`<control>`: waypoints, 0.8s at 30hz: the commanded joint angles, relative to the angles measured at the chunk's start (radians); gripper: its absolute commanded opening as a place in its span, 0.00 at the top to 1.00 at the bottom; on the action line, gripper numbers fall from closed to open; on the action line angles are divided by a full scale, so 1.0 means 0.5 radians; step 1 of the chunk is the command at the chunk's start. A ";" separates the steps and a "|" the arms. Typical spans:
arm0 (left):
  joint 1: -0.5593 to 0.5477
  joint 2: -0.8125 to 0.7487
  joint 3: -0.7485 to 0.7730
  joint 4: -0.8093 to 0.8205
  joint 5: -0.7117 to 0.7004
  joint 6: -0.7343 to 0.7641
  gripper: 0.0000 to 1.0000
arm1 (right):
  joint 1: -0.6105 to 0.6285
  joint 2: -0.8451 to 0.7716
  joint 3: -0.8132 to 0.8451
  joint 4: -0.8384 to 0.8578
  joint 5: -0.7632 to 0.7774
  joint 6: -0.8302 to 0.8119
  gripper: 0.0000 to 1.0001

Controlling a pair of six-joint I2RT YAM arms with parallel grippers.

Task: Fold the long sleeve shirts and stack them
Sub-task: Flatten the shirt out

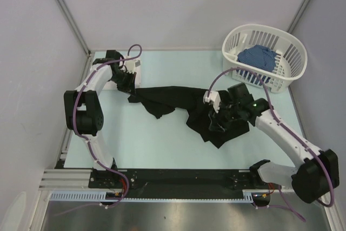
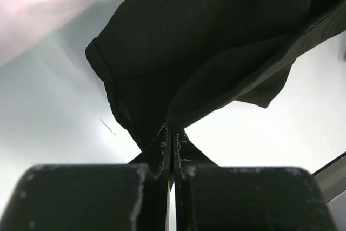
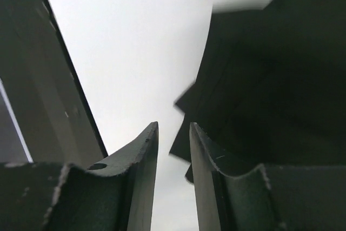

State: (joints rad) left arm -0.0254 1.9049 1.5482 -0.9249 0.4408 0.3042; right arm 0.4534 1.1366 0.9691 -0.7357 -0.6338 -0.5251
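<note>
I see the soft black cloth shirt [image 1: 172, 97] strung crumpled across mid bench [image 1: 157, 144], left gripper [image 2: 172, 133] clenched on its edge, right gripper [image 3: 174, 129] slightly parted beside the cloth, gripping nothing

My left gripper [image 2: 172, 133] sits pinched tight on the black shirt [image 2: 205, 36], while my right gripper [image 3: 173, 128] stands a little parted.
</note>
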 commanded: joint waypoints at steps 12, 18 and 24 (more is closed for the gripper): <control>0.014 -0.116 -0.111 0.058 0.048 -0.047 1.00 | 0.179 0.411 -0.561 0.167 0.500 -0.459 0.56; 0.014 -0.165 -0.151 0.070 0.076 -0.075 1.00 | 0.188 0.448 -0.637 0.376 0.807 -0.505 0.48; 0.014 -0.171 -0.164 0.083 0.066 -0.072 1.00 | 0.253 0.568 -0.674 0.480 0.994 -0.441 0.58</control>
State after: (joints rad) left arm -0.0254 1.8725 1.4700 -0.8986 0.4511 0.2863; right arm 0.5663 1.3571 0.6788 -0.6361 -0.3206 -0.7338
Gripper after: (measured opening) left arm 0.008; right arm 0.488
